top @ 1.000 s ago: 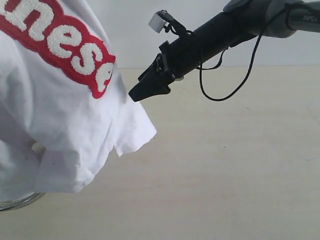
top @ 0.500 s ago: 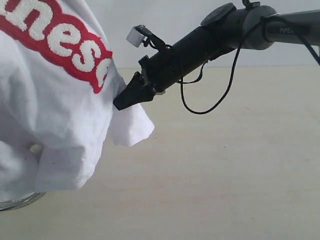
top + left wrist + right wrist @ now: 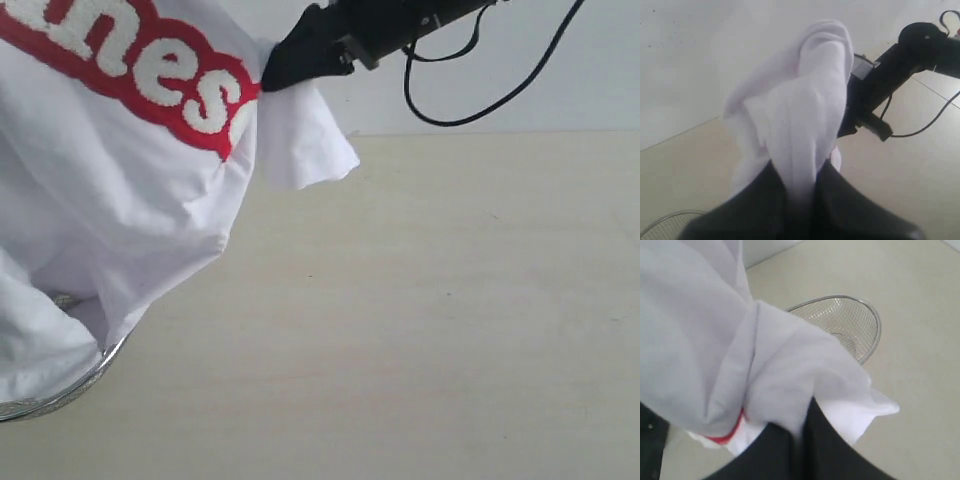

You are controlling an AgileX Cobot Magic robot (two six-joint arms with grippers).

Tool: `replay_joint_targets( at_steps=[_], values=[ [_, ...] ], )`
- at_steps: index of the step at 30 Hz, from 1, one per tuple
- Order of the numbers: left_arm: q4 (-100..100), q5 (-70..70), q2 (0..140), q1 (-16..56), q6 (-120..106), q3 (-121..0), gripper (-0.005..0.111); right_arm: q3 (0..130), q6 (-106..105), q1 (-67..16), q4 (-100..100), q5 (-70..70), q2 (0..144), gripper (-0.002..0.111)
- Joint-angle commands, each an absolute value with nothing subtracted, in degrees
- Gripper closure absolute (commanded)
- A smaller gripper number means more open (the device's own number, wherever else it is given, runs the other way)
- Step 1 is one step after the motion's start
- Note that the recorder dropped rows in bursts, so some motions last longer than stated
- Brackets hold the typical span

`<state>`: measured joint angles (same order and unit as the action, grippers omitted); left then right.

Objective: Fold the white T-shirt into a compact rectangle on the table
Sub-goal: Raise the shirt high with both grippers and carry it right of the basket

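Above the table, at nine o'clock in the exterior view, the shirt hangs bunched, its lower folds draped over a basket at seven o'clock. The right end effector, near twelve o'clock, pinches what looks like a sleeve; the left end effector pinches another fold. Light, limp cotton will likely sag and slip. Hems and shoulder seams look like the surest holds.

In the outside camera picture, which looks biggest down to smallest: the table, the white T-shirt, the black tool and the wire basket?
1. the table
2. the white T-shirt, though it hangs close to the camera
3. the right tool
4. the wire basket, only a sliver of rim showing under the shirt
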<state>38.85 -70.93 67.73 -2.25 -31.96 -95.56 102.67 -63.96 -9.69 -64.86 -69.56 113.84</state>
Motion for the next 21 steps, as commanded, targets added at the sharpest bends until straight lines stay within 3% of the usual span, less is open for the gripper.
replay_joint_targets(
  at_steps=[1, 21],
  values=[
    [41.7, -68.7, 70.3, -2.0, -34.3, -96.1, 0.102, 102.7, -60.5, -6.5, -65.5, -70.0, 109.3, 0.109],
    [49.3, -68.3, 78.4, -2.0, -37.0, -115.9, 0.102, 102.7, -54.1, 3.3, -63.7, -70.0, 93.1, 0.109]
  ],
)
